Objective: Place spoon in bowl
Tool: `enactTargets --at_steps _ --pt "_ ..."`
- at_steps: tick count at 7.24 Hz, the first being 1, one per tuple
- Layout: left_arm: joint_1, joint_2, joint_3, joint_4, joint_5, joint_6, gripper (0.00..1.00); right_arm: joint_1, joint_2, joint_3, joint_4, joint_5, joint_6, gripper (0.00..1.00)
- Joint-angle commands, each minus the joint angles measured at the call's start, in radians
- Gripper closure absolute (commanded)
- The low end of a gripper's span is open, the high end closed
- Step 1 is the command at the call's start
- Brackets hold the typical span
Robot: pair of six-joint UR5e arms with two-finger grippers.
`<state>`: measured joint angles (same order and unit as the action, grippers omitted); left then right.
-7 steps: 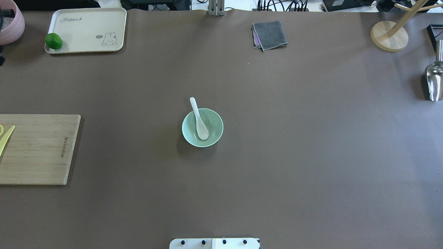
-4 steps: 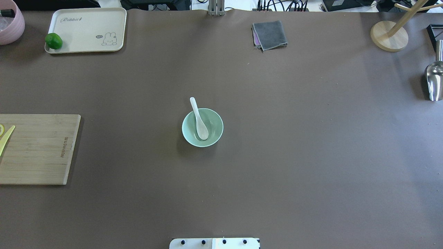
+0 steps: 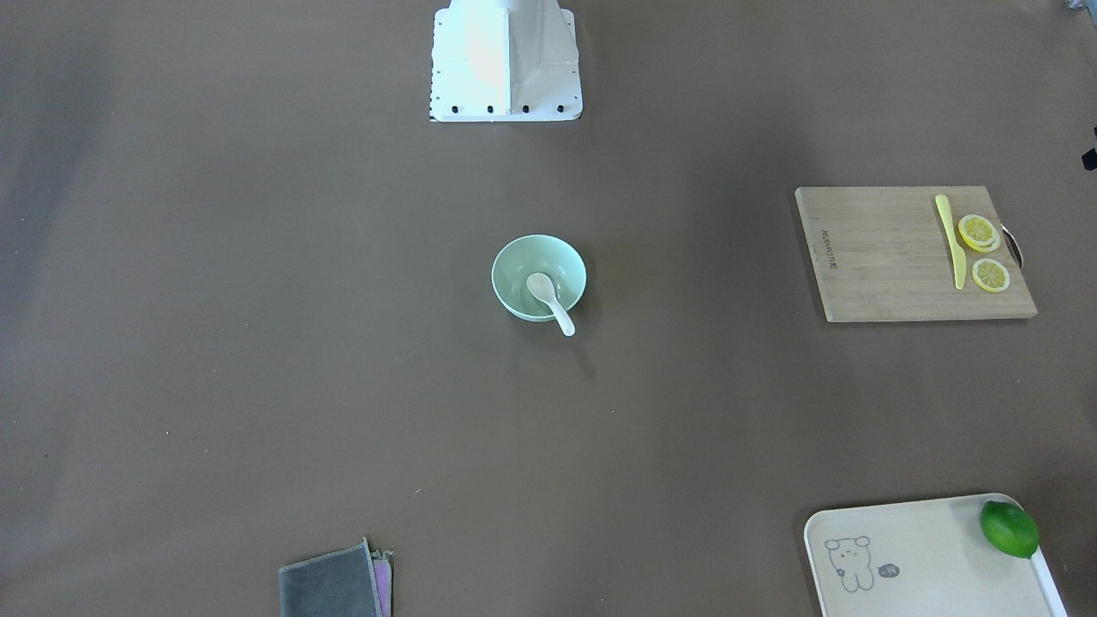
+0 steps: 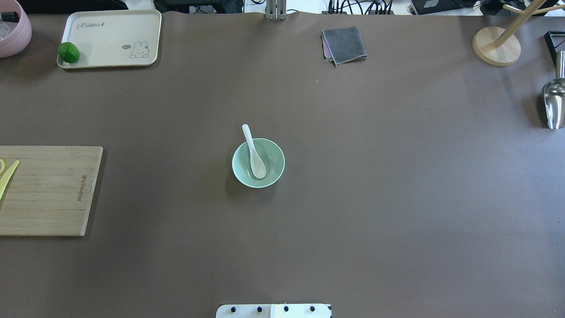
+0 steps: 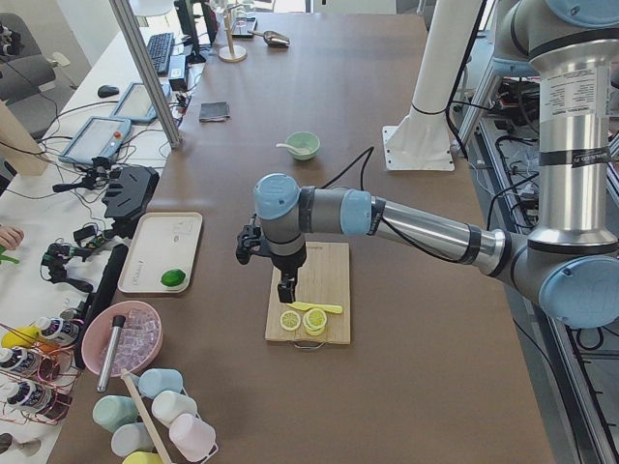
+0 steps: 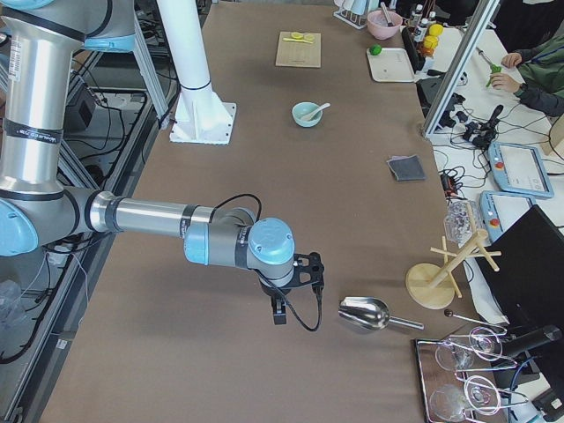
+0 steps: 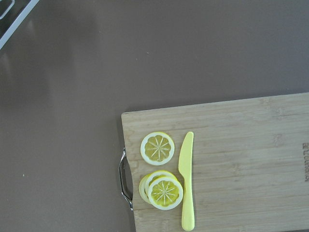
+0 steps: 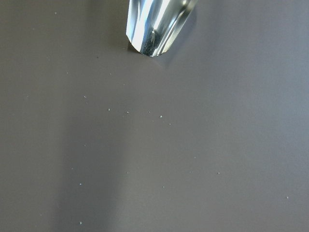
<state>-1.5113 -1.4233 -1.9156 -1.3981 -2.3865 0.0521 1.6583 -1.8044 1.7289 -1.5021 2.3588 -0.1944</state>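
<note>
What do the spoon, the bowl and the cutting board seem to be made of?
The spoon: probably glazed ceramic or melamine; glossy white, thick edges. The bowl: likely glazed ceramic; smooth mint surface, soft shine. The cutting board: bamboo or wood, matte; parallel strips show.

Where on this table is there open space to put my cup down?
Wide bare stretches lie between the bowl and the cutting board, and between the bowl and the metal scoop. The strip before the robot base is bare too. Busier along the far edge: tray, folded cloth, wooden stand.
</note>
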Motion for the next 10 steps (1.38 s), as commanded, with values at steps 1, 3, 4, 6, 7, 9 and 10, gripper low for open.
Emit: enactTargets --at_steps 1,3,4,6,7,9,10 --pt "-0.030 0.119 0.081 -0.232 -0.063 -0.005 0.02 0.000 -0.001 -0.020 0.026 0.010 0.001 0.00" --pt "-0.078 0.118 0.076 -0.232 -0.078 -0.005 0.02 0.000 -0.001 -0.020 0.026 0.011 0.003 0.00" --pt "-0.117 0.119 0.070 -0.240 -0.089 0.002 0.01 0.000 -0.001 -0.020 0.028 0.011 0.003 0.00" --pt "-0.176 0.130 0.070 -0.242 -0.042 0.002 0.02 0.000 -0.001 -0.020 0.028 0.011 0.001 0.00" --pt "-0.182 0.130 0.070 -0.242 -0.042 0.002 0.02 0.000 -0.001 -0.020 0.031 0.013 0.001 0.00" --pt "-0.184 0.130 0.073 -0.240 -0.040 0.000 0.02 0.000 -0.001 -0.020 0.031 0.013 0.001 0.00" --pt "-0.184 0.130 0.075 -0.240 -0.040 0.000 0.01 0.000 -0.001 -0.020 0.031 0.013 0.000 0.00"
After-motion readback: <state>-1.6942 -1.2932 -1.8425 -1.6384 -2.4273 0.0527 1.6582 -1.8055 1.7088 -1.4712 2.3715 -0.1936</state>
